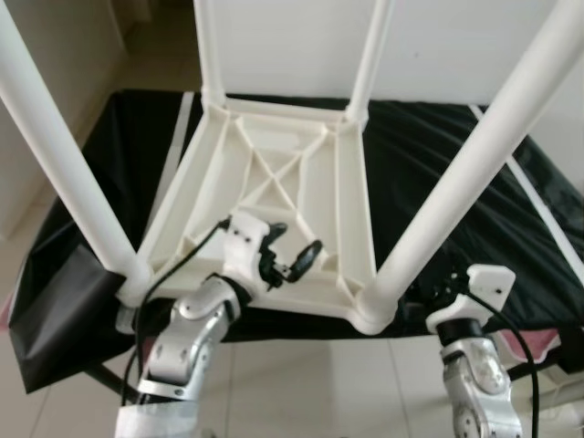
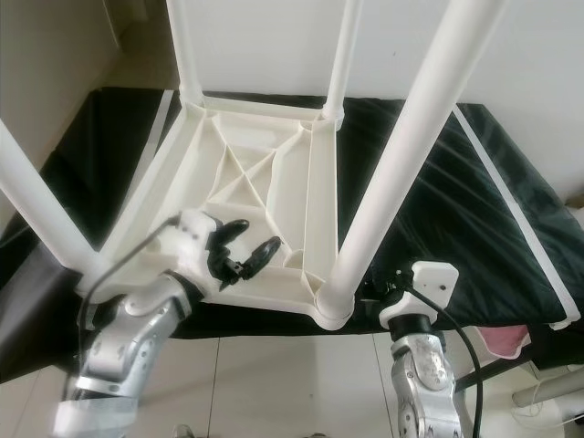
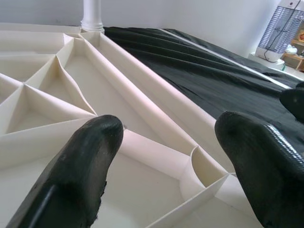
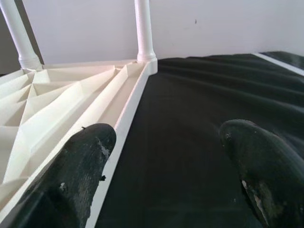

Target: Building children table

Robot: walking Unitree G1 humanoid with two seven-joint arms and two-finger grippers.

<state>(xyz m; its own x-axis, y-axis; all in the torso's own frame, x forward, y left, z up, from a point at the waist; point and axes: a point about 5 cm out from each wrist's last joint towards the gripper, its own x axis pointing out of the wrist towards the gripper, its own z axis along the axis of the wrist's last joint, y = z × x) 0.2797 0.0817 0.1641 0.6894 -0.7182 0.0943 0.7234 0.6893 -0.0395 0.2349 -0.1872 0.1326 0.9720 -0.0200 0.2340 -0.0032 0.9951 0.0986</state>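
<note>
Upturned children table (image 1: 274,182) on black-covered desk (image 1: 474,182); left tool (image 1: 290,258) open over its near edge, right tool (image 4: 166,156) open beside it.

The white plastic children's table (image 1: 274,173) lay upside down on a black-covered surface (image 1: 438,173), its ribbed underside with crossed braces facing up. Four round white legs (image 1: 456,173) stood upright from its corners, the two near ones rising past the camera.
</note>
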